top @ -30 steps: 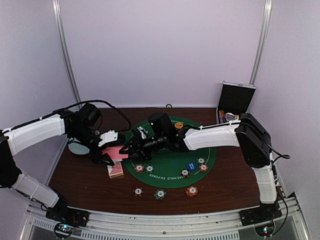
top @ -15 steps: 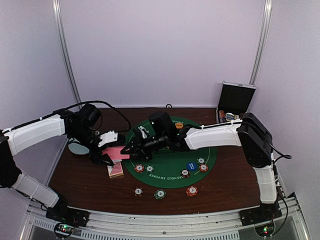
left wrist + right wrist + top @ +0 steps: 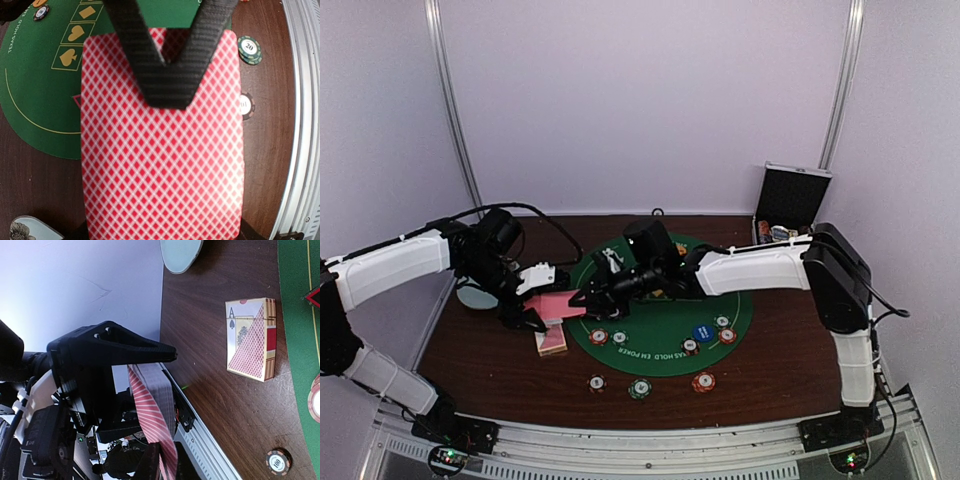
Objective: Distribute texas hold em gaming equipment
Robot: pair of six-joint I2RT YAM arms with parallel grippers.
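While the left gripper clamps the probably slick, bendy cards at nine o'clock of the green mat, I cannot tell whether the right gripper pinches their edge.

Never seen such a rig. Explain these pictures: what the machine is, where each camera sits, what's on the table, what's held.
Two robot arms are bolted at the near edge of a brown table, each ending in a two-finger gripper. One picture looks down from above and behind them; the other two come from wrist cameras. On the table lie a green poker mat, striped chips, a blue button, a card box, a pale dish and an open metal case. The left gripper clamps a deck of red-backed cards. The right gripper reaches that deck's edge; whether it has gripped a card is unclear.
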